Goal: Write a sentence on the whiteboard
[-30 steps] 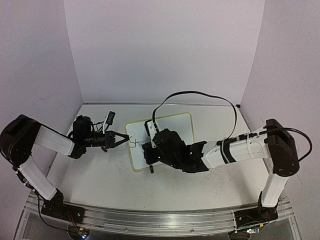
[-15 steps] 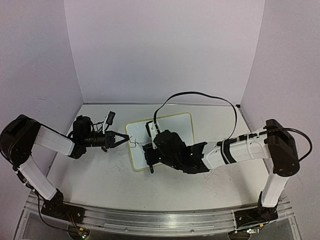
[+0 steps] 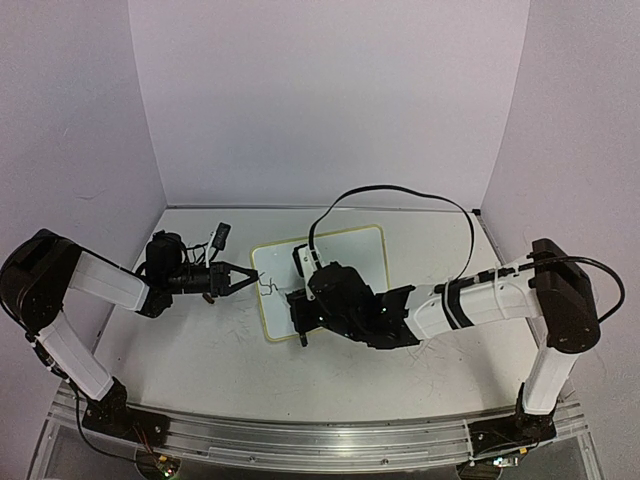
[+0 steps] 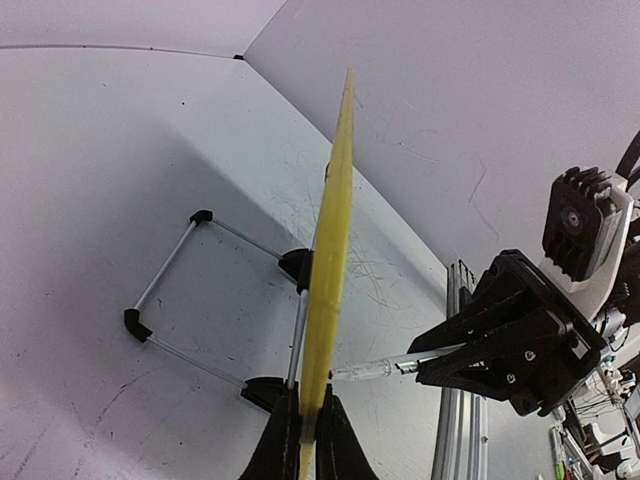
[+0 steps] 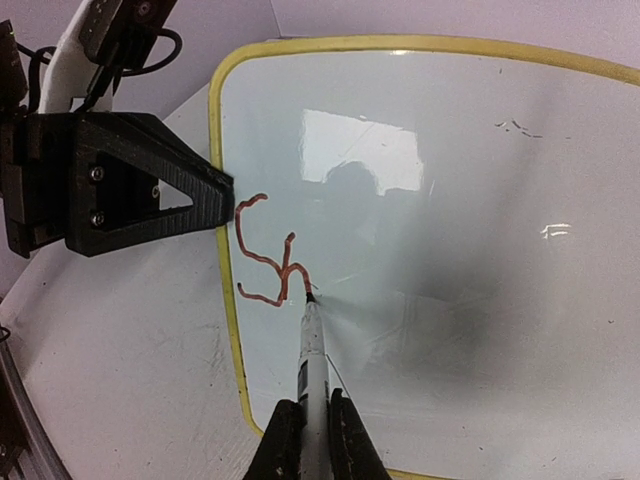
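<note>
Shifted slightly along the whiteboard (image 5: 450,200), right hand (image 5: 303,430) clamped on marker (image 5: 313,350), tip touching first strokes of sentence (image 5: 268,260); left hand (image 4: 303,440) pinched shut on its edge, steadying. Keep pressure light, strokes even.

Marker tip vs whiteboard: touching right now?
Touching. Right wrist view: the marker tip sits on the whiteboard at the end of the written stroke; left wrist view, edge-on, shows no gap.
</note>
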You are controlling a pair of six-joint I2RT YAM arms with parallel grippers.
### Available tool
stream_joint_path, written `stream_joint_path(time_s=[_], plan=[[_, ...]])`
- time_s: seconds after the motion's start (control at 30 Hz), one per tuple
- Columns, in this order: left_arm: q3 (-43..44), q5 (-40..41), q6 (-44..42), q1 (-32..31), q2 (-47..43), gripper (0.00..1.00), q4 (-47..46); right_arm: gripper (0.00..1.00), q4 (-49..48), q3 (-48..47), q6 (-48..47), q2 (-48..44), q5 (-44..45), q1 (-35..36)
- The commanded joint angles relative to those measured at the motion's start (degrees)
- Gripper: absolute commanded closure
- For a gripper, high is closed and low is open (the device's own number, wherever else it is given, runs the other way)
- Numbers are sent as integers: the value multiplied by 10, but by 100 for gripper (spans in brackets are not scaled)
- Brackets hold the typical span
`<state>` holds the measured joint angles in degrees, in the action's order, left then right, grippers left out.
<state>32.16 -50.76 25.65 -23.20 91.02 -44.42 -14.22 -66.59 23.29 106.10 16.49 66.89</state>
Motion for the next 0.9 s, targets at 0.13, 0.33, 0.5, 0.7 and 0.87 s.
stream_joint_path(time_s=[0.13,0.33,0.5,0.7,0.87], plan=[[-3,-37,11,-7,-11,100,-5,100,20,2,3,-11,8,-4],[-3,-36,11,-7,-10,100,-6,100,19,7,8,-13,5,-3],[-2,-37,11,-7,-10,100,-6,100,19,9,10,-14,5,-3],[-4,-36,10,-7,-12,100,-6,100,20,9,10,-14,4,-2],[-5,-36,11,-6,-13,100,-6,100,20,6,7,-13,8,-1]])
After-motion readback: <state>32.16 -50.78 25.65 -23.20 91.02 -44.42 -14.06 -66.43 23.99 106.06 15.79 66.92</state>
